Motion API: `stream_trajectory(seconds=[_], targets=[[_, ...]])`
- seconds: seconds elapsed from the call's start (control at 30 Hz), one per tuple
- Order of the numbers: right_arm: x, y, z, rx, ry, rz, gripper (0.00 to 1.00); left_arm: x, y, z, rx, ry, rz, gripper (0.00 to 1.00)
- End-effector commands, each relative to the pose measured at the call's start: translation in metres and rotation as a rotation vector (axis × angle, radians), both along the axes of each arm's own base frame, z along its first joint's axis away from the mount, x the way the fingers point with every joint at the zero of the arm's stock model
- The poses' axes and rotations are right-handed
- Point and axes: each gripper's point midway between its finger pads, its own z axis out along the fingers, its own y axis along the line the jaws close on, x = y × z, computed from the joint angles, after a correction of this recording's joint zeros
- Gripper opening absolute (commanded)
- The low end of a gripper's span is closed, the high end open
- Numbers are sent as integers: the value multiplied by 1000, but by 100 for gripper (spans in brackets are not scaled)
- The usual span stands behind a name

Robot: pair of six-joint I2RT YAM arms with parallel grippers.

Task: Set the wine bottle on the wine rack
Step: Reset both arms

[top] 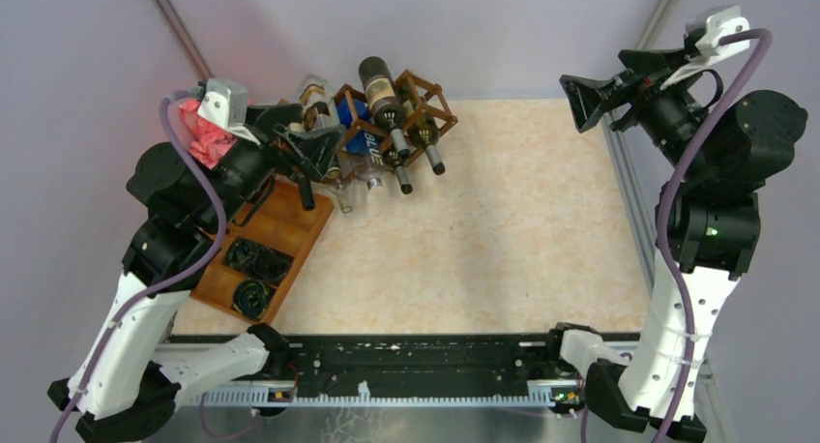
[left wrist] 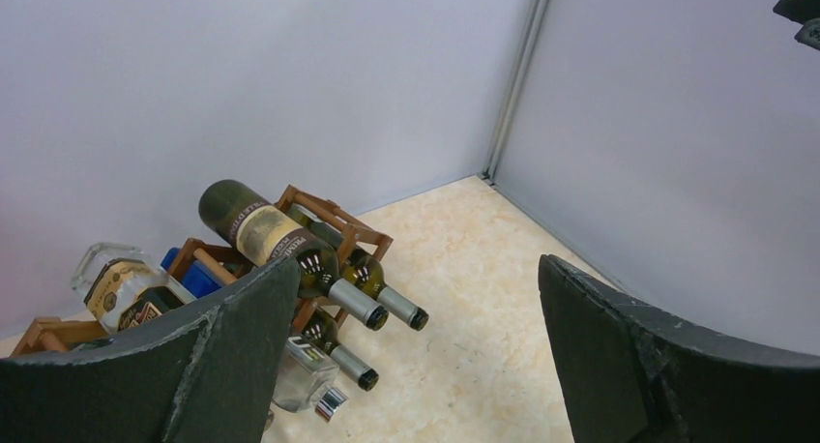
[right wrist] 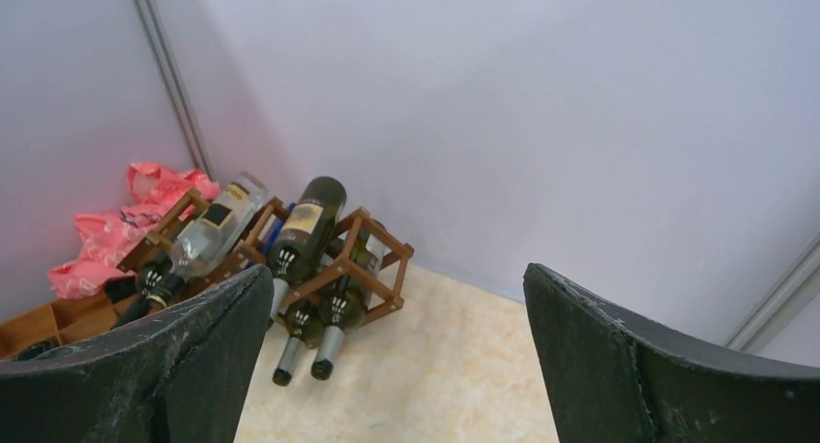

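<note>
L gripper (left wrist: 416,279) is released, jaws spread wide w/ nothing btwn the fingers (left wrist: 193,366); it hangs just beside the L end of the wine rack (top: 435,109), over the far end of the wooden compartment tray (top: 290,221). R gripper (right wrist: 396,274) is likewise wide apart & empty, fingers (right wrist: 629,366) bare, raised at the far R edge of the table (top: 503,230), well apart from the rack & aimed toward it. The wine bottle (top: 380,90), dark glass w/ beige label, lies on its side on top of the rack, butt toward the back wall, silver-capped neck sticking out toward the front. Below it, two more dark green bottles (left wrist: 372,288) sit in the lattice cells, necks out the same way. A clear labelled bottle (left wrist: 116,283) lies on the rack's L part, next to a blue pack (top: 363,138) in a cell. Another clear glass bottle (left wrist: 305,385) lies in a lower cell of the rack. Pink plastic bag (right wrist: 106,230) is bunched in the far L corner behind the rack. Tray holds black coiled items (top: 256,259) in its near compartments; can't tell what they are.
</note>
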Motion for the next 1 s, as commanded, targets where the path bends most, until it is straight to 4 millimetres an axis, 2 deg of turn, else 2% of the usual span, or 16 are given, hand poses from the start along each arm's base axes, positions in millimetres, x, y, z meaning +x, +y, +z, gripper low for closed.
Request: stream_trajectory(seconds=[0.0, 0.1, 0.27, 0.63, 0.97], targets=[[-7, 2, 20, 32, -8, 6, 99, -20, 7, 21, -47, -26, -44, 99], [-8, -5, 34, 65, -26, -40, 99, -31, 14, 28, -77, -40, -49, 99], [-6, -8, 38, 102, -23, -58, 99, -41, 21, 35, -102, -53, -51, 99], [-4, -6, 23, 94, 12, -48, 99, -41, 28, 23, -73, -39, -18, 99], [3, -9, 0, 84, 64, -58, 98, -34, 28, 5, -38, -23, 8, 99]])
